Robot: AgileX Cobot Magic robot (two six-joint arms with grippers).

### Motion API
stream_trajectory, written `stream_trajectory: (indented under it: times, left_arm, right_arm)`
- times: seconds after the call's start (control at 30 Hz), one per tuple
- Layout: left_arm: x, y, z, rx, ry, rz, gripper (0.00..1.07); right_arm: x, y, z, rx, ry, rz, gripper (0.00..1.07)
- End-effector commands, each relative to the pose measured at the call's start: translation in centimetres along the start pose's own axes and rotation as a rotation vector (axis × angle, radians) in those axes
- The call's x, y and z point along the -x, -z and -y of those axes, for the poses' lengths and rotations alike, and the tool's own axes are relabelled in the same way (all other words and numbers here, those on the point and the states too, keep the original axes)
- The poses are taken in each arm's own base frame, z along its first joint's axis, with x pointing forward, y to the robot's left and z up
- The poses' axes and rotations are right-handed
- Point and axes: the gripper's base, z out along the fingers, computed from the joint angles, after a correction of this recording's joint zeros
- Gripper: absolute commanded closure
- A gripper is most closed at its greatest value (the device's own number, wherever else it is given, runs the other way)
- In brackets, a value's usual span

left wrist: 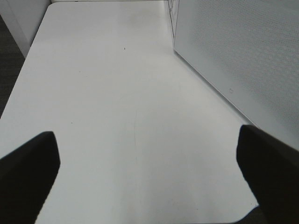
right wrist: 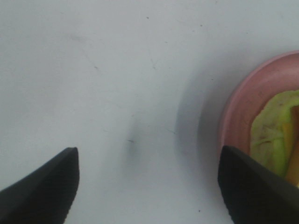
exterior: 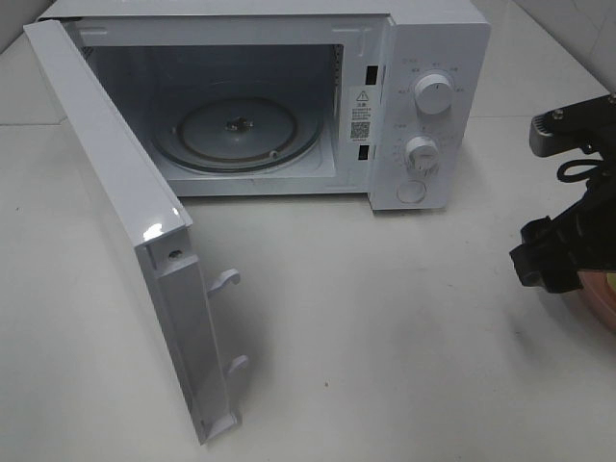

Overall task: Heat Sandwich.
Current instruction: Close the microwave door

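Observation:
The sandwich, yellowish-green with a brownish edge, lies on a round pink plate at the edge of the right wrist view. My right gripper is open over bare table just beside the plate, one finger close to its rim, with nothing between the fingers. In the high view the right arm covers most of the plate at the far right, and the sandwich is hidden there. The white microwave stands at the back with its door swung wide open. My left gripper is open over empty table.
A glass turntable lies inside the microwave cavity. The open door juts toward the front left, and its perforated panel shows beside the left gripper. The left arm is out of the high view.

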Motion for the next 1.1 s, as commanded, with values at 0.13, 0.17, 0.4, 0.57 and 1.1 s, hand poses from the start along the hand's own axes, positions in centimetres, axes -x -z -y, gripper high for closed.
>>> stream_trajectory:
  times: [0.13,0.17,0.4,0.57,1.1]
  left_arm:
    - [0.0,0.2,0.0,0.001,0.004,0.028,0.09]
    - [0.0,0.2,0.0,0.001,0.004,0.028,0.09]
    - [0.0,0.2,0.0,0.001,0.004,0.028,0.09]
    - [0.0,0.2,0.0,0.001,0.004,0.028,0.09]
    - [0.0,0.2,0.0,0.001,0.004,0.028,0.09]
  right_arm:
    - [-0.6,2.4,-0.2,0.068,0.015,0.018,0.31]
    - [-0.8,2.8,-0.2,0.072,0.018,0.022,0.31]
    - [-1.8,5.0,0.2,0.067,0.016,0.032,0.31]
    - [-3.1,7.2,0.5,0.062,0.008,0.041,0.31]
    - [-8.6,13.4,1.7,0.049,-0.037,0.210,0.31]
